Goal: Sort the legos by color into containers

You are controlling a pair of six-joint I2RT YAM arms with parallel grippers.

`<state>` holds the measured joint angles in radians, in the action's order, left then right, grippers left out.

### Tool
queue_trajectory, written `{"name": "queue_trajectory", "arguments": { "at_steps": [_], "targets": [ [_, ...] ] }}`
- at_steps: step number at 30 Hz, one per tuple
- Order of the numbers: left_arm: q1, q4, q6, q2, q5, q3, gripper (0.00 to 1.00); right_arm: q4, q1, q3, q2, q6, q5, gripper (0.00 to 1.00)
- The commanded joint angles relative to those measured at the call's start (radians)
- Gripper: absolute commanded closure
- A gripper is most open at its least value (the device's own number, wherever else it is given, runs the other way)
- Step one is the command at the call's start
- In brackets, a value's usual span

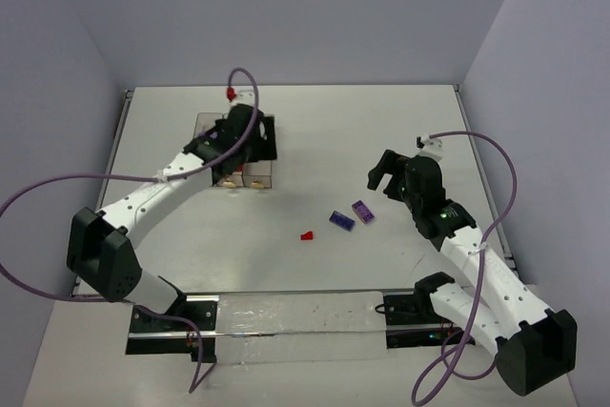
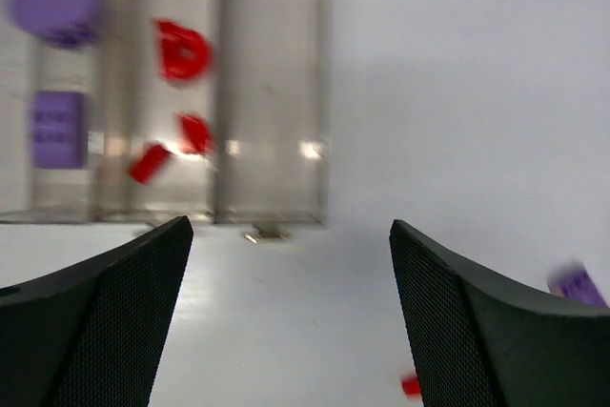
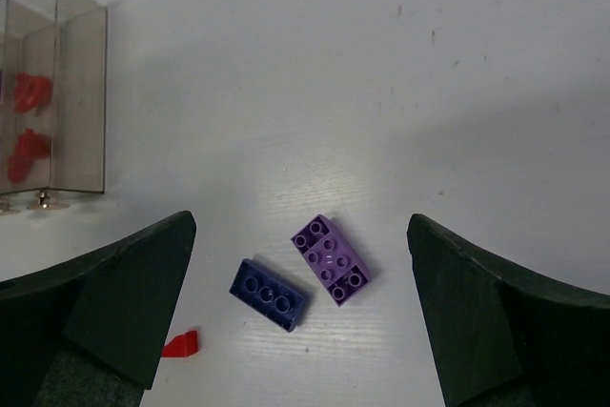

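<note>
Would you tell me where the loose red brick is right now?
Top view: the red brick lies on the table, left of the dark purple brick.

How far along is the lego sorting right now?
Done: purple legos lie in one bin of the containers, red legos in the next. In hand: nothing; the left gripper and right gripper are both open and empty. Left: a dark purple brick, a light purple brick and a red piece on the table.
</note>
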<state>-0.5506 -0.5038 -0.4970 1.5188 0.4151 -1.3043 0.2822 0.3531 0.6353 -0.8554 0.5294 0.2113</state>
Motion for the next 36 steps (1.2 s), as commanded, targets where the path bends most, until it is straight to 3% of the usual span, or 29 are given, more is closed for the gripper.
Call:
{"name": "queue_trajectory", "arguments": {
  "at_steps": [1,7,17,23,36],
  "targets": [
    [-0.185,0.028,0.028,-0.022,-0.096,0.085,0.09,0.022,0.007,0.032,0.053,-0.029,0.099,0.0],
    [-0.382,0.081,0.027,0.021,-0.205,0.118,0.11,0.048,0.005,-0.01,0.154,-0.051,0.172,0.0],
    [-0.493,0.094,0.175,0.141,-0.32,0.14,0.17,0.063,0.003,-0.023,0.172,-0.005,0.145,0.0],
    [-0.514,0.087,0.198,0.204,-0.303,0.149,0.31,0.055,0.003,-0.016,0.156,-0.005,0.137,0.0],
    [-0.542,0.123,0.21,0.274,-0.236,0.169,0.42,0.038,0.003,-0.025,0.144,0.0,0.109,0.0]
  ]
}}
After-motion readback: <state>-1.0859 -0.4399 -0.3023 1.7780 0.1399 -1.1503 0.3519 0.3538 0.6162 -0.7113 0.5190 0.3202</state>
